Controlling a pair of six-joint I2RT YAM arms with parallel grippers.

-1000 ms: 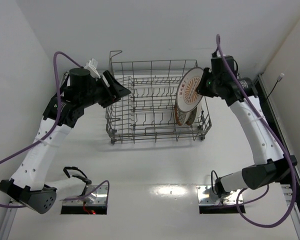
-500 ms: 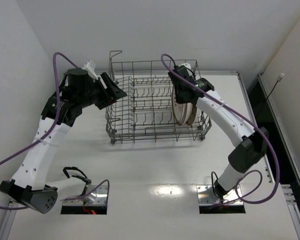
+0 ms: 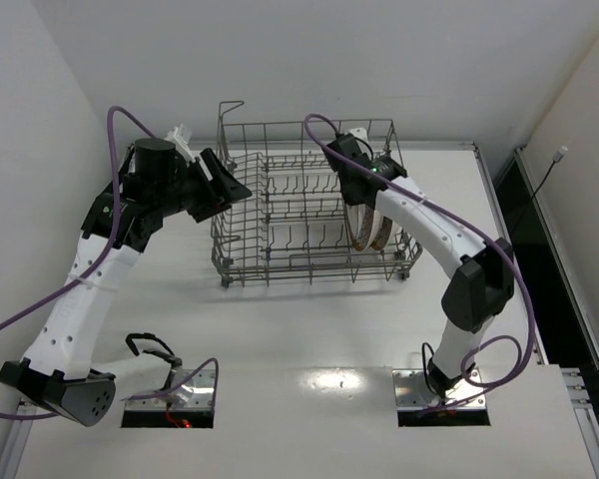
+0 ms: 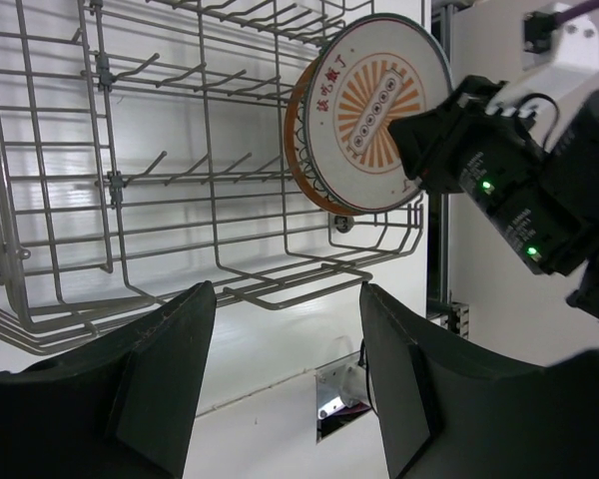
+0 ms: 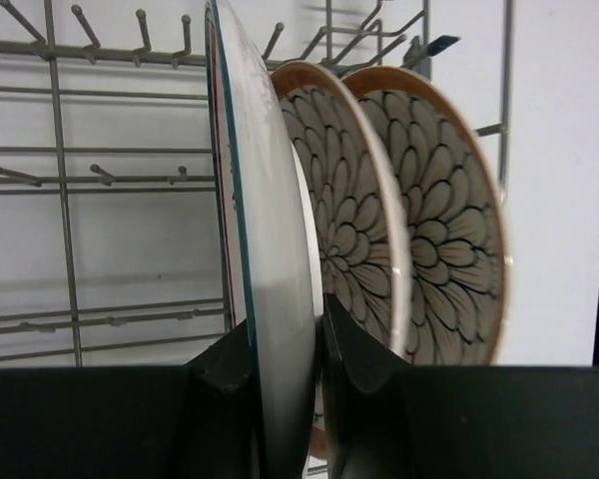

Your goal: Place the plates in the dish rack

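The grey wire dish rack (image 3: 280, 215) stands at the back middle of the table. Two brown-rimmed petal plates (image 5: 344, 230) (image 5: 449, 239) stand on edge at its right end. My right gripper (image 5: 285, 364) is shut on the white sunburst plate (image 5: 270, 249) and holds it upright inside the rack, just left of the petal plates. In the left wrist view the sunburst face (image 4: 374, 110) shows, with the right gripper (image 4: 429, 140) on its rim. My left gripper (image 3: 242, 186) is open and empty beside the rack's left wall.
White walls close in the table on the left and back. A black rail (image 3: 509, 190) runs along the table's right edge. Purple cables (image 3: 120, 125) loop off both arms. The rack's left and middle tine rows (image 4: 150, 170) hold nothing.
My right arm swung left and lowered the sunburst plate from the rack's right rim into the rack beside the two petal plates. The left arm has barely moved.
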